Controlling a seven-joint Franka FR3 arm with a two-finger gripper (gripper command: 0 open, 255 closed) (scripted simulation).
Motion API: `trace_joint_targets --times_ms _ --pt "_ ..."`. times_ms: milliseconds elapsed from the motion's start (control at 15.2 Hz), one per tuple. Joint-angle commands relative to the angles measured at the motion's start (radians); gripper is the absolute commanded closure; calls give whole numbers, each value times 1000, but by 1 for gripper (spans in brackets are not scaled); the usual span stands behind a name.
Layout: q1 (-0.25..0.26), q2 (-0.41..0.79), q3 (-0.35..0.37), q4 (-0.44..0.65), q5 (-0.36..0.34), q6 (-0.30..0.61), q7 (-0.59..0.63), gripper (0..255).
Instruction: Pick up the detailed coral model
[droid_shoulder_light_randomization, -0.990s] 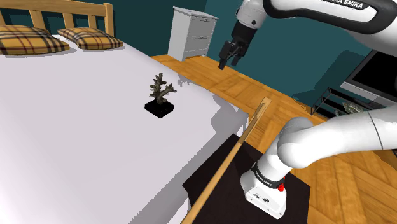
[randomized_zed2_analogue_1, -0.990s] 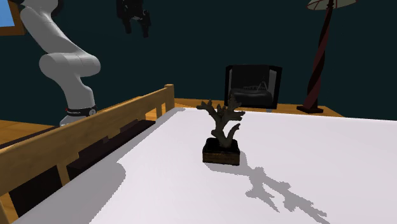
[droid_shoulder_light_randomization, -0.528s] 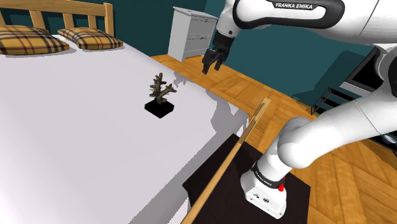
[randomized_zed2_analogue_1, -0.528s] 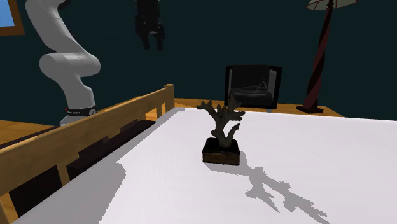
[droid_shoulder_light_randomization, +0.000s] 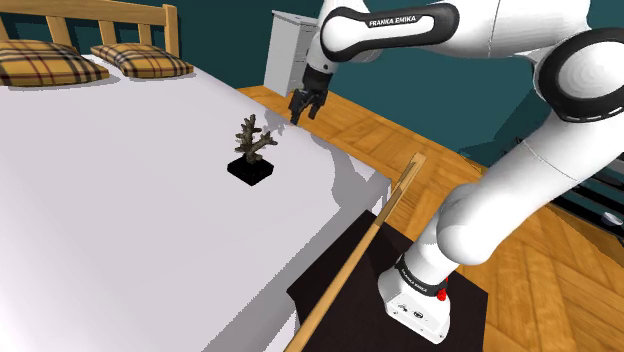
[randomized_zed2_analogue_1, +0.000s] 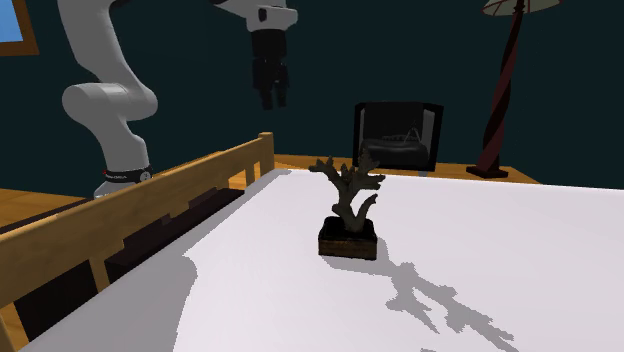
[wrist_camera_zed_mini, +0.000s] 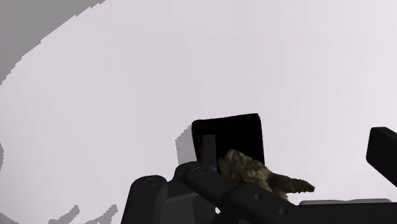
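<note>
Holds the gripper in the air above the white bed, jaws spread apart and empty. Leaves the coral model upright on its black base on the bed, near below, untouched.

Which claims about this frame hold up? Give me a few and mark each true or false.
1. The coral stands upright on the bed. True.
2. The jaws clasp the coral. False: they hang open in the air, apart from it.
3. Two plaid pillows lie by the headboard. True.
4. The coral's base is white. False: it is dark.
</note>
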Motion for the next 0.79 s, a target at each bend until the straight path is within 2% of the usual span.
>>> trace_joint_targets --times_ms 0,594,726 --pt "-1 77 -11 43 16 27 -36 0" --pt "-9 430 -7 296 94 91 -156 0" --pt "-10 459 -5 310 100 103 -164 0"
